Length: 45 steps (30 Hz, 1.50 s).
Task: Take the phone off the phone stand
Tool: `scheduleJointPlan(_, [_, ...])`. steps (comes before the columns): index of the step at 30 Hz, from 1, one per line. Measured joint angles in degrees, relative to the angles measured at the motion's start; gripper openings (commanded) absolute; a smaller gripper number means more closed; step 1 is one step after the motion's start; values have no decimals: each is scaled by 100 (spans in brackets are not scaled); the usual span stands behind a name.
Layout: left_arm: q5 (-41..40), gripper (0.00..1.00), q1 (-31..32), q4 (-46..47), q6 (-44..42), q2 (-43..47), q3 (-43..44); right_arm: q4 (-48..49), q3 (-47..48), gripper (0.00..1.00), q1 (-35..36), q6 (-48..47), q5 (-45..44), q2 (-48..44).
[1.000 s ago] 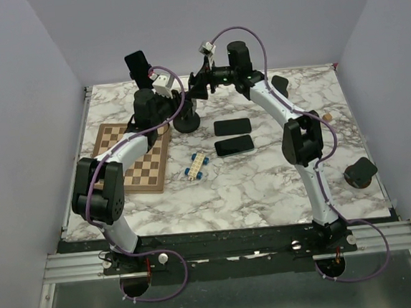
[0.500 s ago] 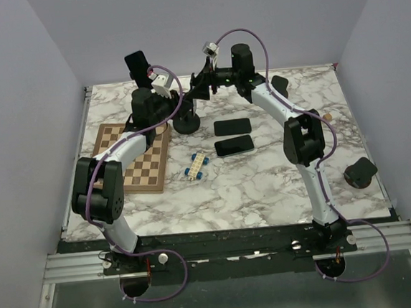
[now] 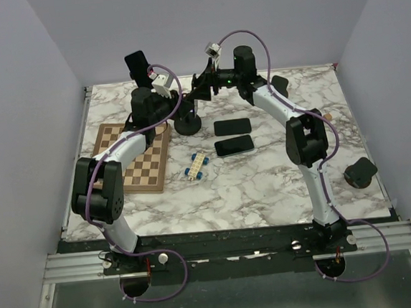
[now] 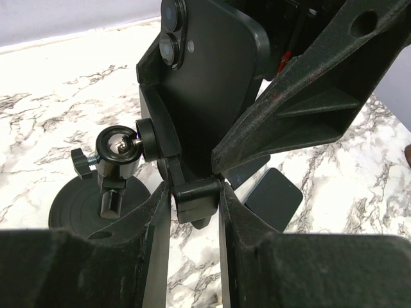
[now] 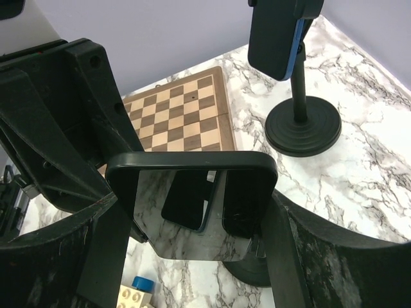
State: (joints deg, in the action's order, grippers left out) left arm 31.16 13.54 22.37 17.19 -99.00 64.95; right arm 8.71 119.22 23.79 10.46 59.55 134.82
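Note:
A black phone [image 4: 212, 77] sits upright in the clamp of a black phone stand [image 4: 119, 146] at the back middle of the table. The stand's round base [image 3: 188, 124] rests on the marble. My left gripper [image 4: 192, 187] is shut on the lower bracket of the stand's clamp. In the top view the left gripper [image 3: 178, 104] is at the stand's clamp. My right gripper [image 5: 192, 212] is shut across the sides of the phone [image 5: 192, 192], whose glossy screen faces that camera. In the top view the right gripper [image 3: 195, 90] is above the stand.
A second phone [image 5: 277, 35] stands on another stand [image 3: 138, 65] at the back left. Two phones [image 3: 232, 126] [image 3: 233, 145] lie flat mid-table. A chessboard [image 3: 137, 156] lies at the left, a toy brick car [image 3: 197, 167] near the centre, and a black stand [image 3: 359, 173] at the right edge.
My right arm's wrist and elbow have shifted slightly to the right and up, still holding the phone. The left arm has stayed on the stand.

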Motion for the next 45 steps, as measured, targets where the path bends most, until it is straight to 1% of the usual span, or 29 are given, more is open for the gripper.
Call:
scheduleJointPlan(7, [66, 0, -22, -24, 17, 15, 9, 313, -111, 1, -9, 328, 2, -13])
scheduleJointPlan(11, [133, 0, -39, -52, 24, 57, -9, 577, -136, 1, -11, 688, 72, 28])
scheduleJointPlan(13, [157, 0, -59, -118, 13, 66, -9, 774, -33, 1, -28, 1019, 315, 146])
scheduleJointPlan(14, [118, 0, -83, -144, -4, 46, -9, 820, 0, 1, -33, 1296, 645, 170])
scheduleJointPlan(17, [50, 0, -133, -356, -11, -57, -61, 1091, 26, 1, 107, 1827, 1209, 166])
scheduleJointPlan(20, [-7, 0, -160, -544, -68, -142, -76, 907, 35, 1, 234, 1773, 1364, 118])
scheduleJointPlan(23, [-48, 0, -160, -629, -66, -160, -79, 315, 33, 1, 350, 1335, 1174, -15])
scheduleJointPlan(26, [-81, 0, -157, -625, -66, -160, -79, -205, -20, 1, 352, 1019, 719, -260])
scheduleJointPlan(32, [-136, 1, -157, -660, 11, -140, -79, -804, -522, 1, 308, 785, -304, -1058])
scheduleJointPlan(33, [-199, 5, -157, -752, 33, -105, -76, -901, -621, 1, 297, 763, -474, -1213])
scheduleJointPlan(35, [-393, 19, -157, -1058, 92, -9, -52, -1014, -901, 1, 282, 741, -870, -1563])
scheduleJointPlan(37, [-575, 31, -157, -1397, 133, 79, 44, -1078, -1322, 1, 273, 732, -1246, -1985])
scheduleJointPlan(40, [-828, 42, -157, -1814, 214, 356, 90, -1189, -2124, 1, 273, 723, -1814, -2734])
scheduleJointPlan(42, [-1001, 50, -160, -2100, 304, 734, 72, -1272, -2594, 1, 273, 723, -2229, -3200])
scheduleJointPlan(45, [-1123, 58, -160, -2334, 411, 1281, 28, -1502, -3193, 1, 275, 750, -2927, -3832])
